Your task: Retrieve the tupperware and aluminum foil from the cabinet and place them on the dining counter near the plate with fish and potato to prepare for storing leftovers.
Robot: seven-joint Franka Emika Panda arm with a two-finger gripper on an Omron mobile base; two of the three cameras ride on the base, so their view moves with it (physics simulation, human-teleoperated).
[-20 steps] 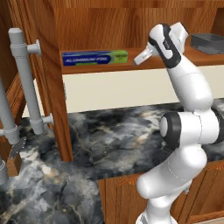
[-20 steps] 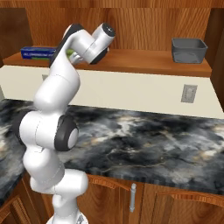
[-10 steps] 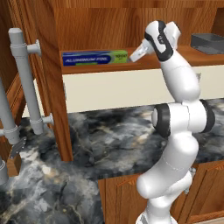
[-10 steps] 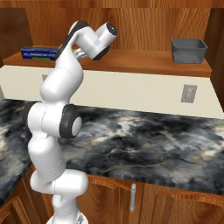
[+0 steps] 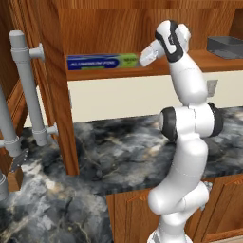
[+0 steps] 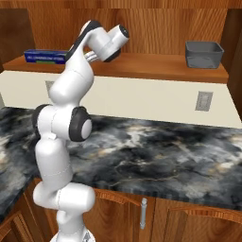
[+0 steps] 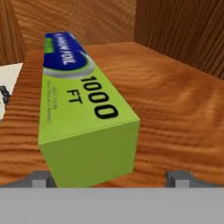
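The aluminum foil (image 5: 102, 61) is a long blue box with a green end, lying on the cabinet's wooden shelf (image 5: 194, 66). My gripper (image 5: 142, 59) is at that green end. In the hand view the green end of the aluminum foil (image 7: 87, 127) sits between my two fingertips (image 7: 41, 178), nearer the left one, and the gripper (image 7: 109, 179) stands open around it without pressing on it. The grey tupperware (image 5: 226, 46) rests at the shelf's far right. From the right base view I see the aluminum foil (image 6: 45, 56) at the left and the tupperware (image 6: 204, 53) at the right.
The cabinet's open door with its silver bar handle (image 5: 27, 90) stands to the left of the shelf. A marbled wall-side counter (image 6: 156, 151) lies below, with a wall socket (image 6: 204, 100) above it. Wooden side and back walls (image 7: 179, 35) close in the shelf.
The arm has stretched up and the hand has moved left along the shelf, up to the foil box's green end. The jaws have stayed wide. The foil has shifted slightly; the tupperware has not moved.
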